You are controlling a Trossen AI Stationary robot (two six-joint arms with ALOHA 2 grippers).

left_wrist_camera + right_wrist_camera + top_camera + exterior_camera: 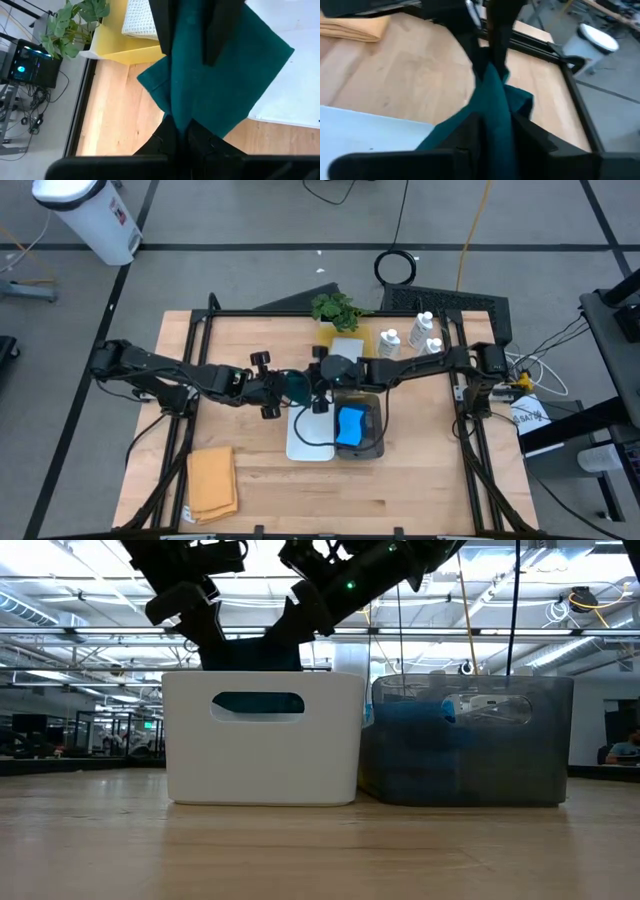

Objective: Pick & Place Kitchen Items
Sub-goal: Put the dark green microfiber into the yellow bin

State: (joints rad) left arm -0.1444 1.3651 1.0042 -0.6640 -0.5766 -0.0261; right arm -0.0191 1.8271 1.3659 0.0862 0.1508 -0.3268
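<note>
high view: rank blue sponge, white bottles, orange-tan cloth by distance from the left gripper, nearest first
From the left gripper, shut on the dark green cloth at table centre:
1. Blue sponge, in the grey bin just right of it.
2. Orange-tan cloth, front-left corner.
3. White bottles, back right.
2 and 3 are close.

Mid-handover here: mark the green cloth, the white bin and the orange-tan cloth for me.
green cloth (220,80), left wrist view, on its flat hanging face.
white bin (262,755), low view, on its front wall below the handle slot.
orange-tan cloth (212,483), high view, on its folded top.

White bin (305,442), grey bin (372,412), leafy plant (335,308)
</note>
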